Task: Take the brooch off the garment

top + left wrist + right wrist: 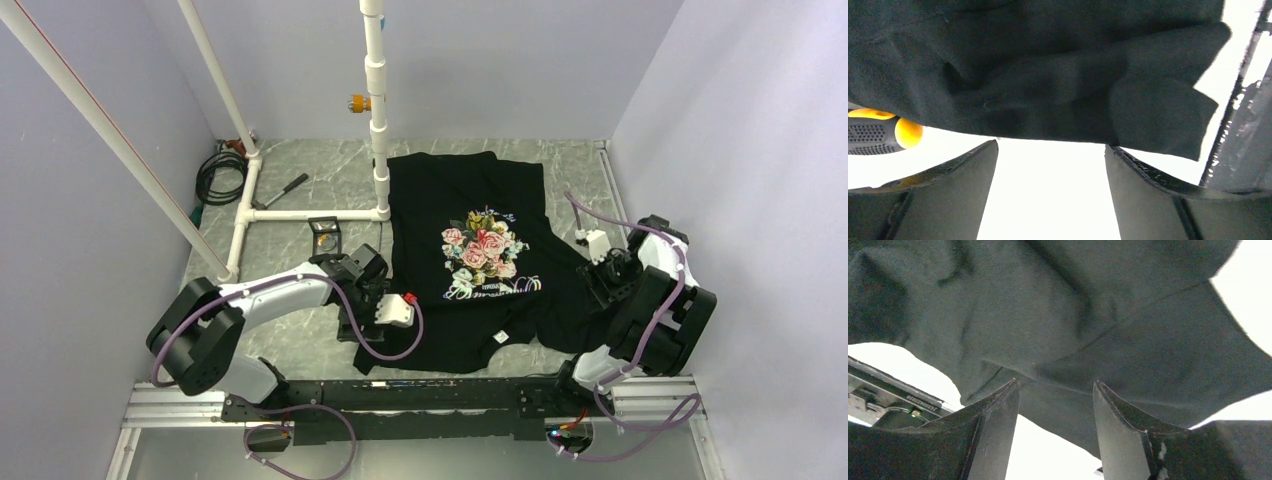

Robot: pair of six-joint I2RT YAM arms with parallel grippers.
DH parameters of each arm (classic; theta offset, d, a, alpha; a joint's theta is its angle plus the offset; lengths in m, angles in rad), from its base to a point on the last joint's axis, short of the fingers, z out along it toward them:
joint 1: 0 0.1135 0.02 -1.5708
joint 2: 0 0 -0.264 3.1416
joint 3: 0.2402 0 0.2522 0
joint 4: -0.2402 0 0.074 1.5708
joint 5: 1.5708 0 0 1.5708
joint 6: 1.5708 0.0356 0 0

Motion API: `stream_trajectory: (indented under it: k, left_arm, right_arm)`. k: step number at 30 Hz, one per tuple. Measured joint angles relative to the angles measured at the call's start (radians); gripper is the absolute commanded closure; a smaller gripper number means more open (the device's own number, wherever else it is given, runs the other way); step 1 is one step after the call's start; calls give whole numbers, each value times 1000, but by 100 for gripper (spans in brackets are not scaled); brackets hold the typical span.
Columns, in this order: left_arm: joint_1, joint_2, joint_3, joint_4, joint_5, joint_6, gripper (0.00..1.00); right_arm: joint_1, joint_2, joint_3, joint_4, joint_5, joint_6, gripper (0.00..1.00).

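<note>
The garment [470, 200] is a black T-shirt with a rose bouquet print [482, 248] and pale lettering, lying flat on the table. I cannot make out the brooch. A tiny pale spot [503, 337] sits near the shirt's near edge, too small to identify. My left gripper [383, 290] is open at the shirt's left edge. In the left wrist view [1050, 145] black cloth [1048, 75] lies just beyond its tips. My right gripper [598, 272] is closing at the shirt's right sleeve. In the right wrist view [1055, 382] its tips touch cloth [1073, 315].
A white pipe frame [378, 110] stands at the shirt's far left corner. A coiled black cable [218, 172], a small tool [285, 188] and a black square object [325, 235] lie at the left. A yellow-and-grey object [878, 131] shows in the left wrist view. Walls close in on three sides.
</note>
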Motion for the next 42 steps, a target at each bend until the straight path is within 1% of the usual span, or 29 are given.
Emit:
stream_trajectory:
  k: [2, 7, 10, 12, 13, 15, 21, 22, 25, 29, 34, 36, 37, 39, 41, 42]
  left_arm:
    - [-15, -23, 0, -22, -5, 0, 11]
    - [-93, -76, 0, -44, -1, -9, 10]
    - [-106, -60, 0, -37, -3, -26, 13]
    - [-112, -33, -1, -19, -8, -41, 19]
    - [-119, -11, -3, -4, -14, -45, 23]
    - [-129, 18, -5, 18, -33, -50, 35]
    - [-135, -2, -25, 34, -59, -40, 80]
    - [-135, -13, -34, 35, -61, -40, 86]
    - [-138, -55, -66, 34, -89, -14, 100]
    - [-131, -113, -100, -43, -137, 25, 100]
    - [-125, -131, -101, -119, -183, 57, 100]
    - [-124, -128, -101, -134, -195, 66, 87]
    - [-123, -125, -101, -139, -198, 71, 77]
    - [-121, -113, -101, -145, -204, 78, 48]
    - [-111, -101, -101, -164, -212, 89, 31]
    - [-105, -100, -101, -178, -213, 89, 16]
  right_arm:
    - [3, 6, -27, 1, -5, 4, 43]
    - [9, 11, -69, 19, -13, 9, 44]
    - [14, 19, -94, 43, -11, 14, 44]
    - [18, 32, -111, 60, -2, 14, 44]
    - [18, 40, -116, 67, 5, 14, 44]
    - [18, 56, -123, 80, 15, 14, 44]
    - [22, 55, -126, 90, 34, 13, 44]
    - [23, 55, -127, 91, 37, 11, 45]
    - [24, 51, -134, 98, 57, -4, 45]
    - [25, 34, -153, 111, 96, -33, 45]
    - [25, 14, -177, 119, 159, -81, 45]
    - [25, 14, -177, 115, 172, -94, 45]
    - [25, 14, -175, 111, 175, -101, 45]
    - [25, 19, -164, 93, 174, -106, 43]
    - [21, 39, -116, 43, 166, -106, 39]
    - [19, 51, -77, 17, 153, -105, 36]
